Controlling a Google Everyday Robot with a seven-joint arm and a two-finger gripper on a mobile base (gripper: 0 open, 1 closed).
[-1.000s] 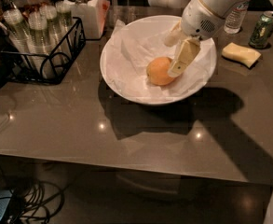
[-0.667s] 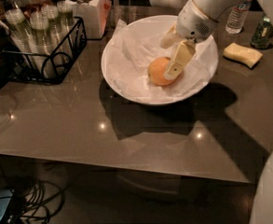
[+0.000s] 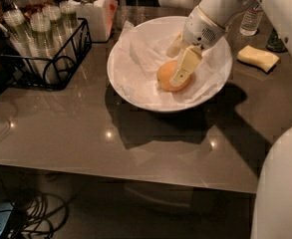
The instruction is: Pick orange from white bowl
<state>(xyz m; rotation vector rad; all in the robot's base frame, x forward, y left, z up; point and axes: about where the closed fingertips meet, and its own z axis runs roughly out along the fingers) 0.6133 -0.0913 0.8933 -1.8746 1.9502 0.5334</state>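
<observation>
Your pincer (image 3: 178,64) is open low in the bowl (image 3: 116,86), so center it over the orange (image 3: 164,77), lower it a little, then close gently.

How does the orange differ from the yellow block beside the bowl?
The orange is round and deep orange; the yellow block is flat, oblong and pale. The orange sits in the white bowl at the gripper; the block lies on the table, alone. Both are small.
</observation>
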